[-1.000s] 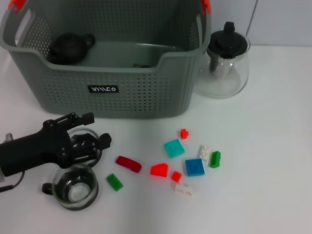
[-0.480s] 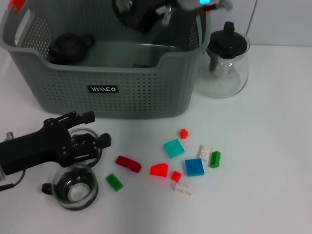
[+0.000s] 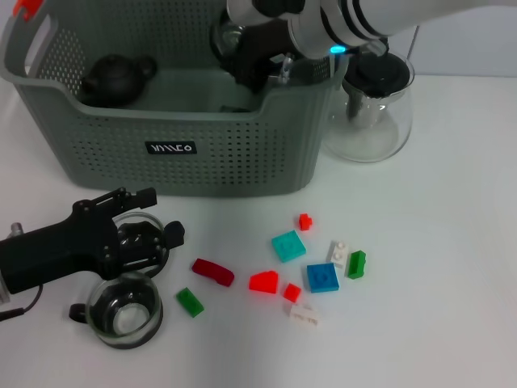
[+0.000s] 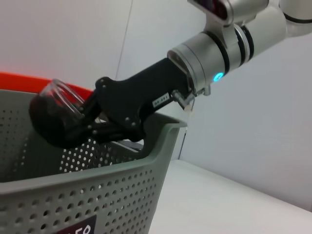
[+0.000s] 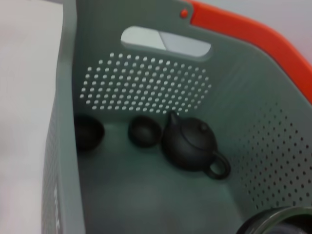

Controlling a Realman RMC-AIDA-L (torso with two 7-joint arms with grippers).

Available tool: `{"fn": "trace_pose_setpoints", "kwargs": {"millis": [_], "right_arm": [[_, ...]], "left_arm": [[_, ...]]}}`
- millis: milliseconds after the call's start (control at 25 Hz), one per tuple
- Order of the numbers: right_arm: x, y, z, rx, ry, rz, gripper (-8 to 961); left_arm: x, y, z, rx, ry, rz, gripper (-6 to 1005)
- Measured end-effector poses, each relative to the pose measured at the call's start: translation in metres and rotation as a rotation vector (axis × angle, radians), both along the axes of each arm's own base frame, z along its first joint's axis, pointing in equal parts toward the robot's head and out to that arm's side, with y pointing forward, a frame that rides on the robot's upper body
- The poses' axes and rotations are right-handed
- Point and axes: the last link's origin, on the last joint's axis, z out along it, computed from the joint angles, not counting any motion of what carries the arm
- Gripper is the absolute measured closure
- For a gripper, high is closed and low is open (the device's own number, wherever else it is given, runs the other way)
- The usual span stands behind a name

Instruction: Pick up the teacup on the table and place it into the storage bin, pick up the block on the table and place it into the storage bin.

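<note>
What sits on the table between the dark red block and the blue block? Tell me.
In the head view, a red wedge-shaped block and a small red block lie between the dark red block and the blue block.

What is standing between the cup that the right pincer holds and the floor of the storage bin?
Nothing visible blocks it. The right pincer holds the glass teacup over the storage bin, already past its rim. Inside, the dark teapot and two small dark cups sit toward the far end, with bare floor nearer the cup.
</note>
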Motion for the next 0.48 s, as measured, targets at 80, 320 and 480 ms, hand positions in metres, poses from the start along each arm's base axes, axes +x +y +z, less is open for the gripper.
{"fn": "trace_pose_setpoints", "kwargs": {"millis": [80,320,480], "right_arm": [[0.003,0.000,-0.001,0.001,-0.006,-0.004,891],[0.010,-0.001,-0.002,0.002,-0.010,-0.019,884],[0.013,-0.001,-0.002,0.002,-0.011,-0.025,879]], "left_arm": [[0.000,0.000,-0.001,-0.001,-0.002,0.003,156],[0.000,-0.001,-0.002,-0.003,-0.005,0.002,156],[0.000,-0.001,-0.002,-0.003,-0.005,0.002,156]]}}
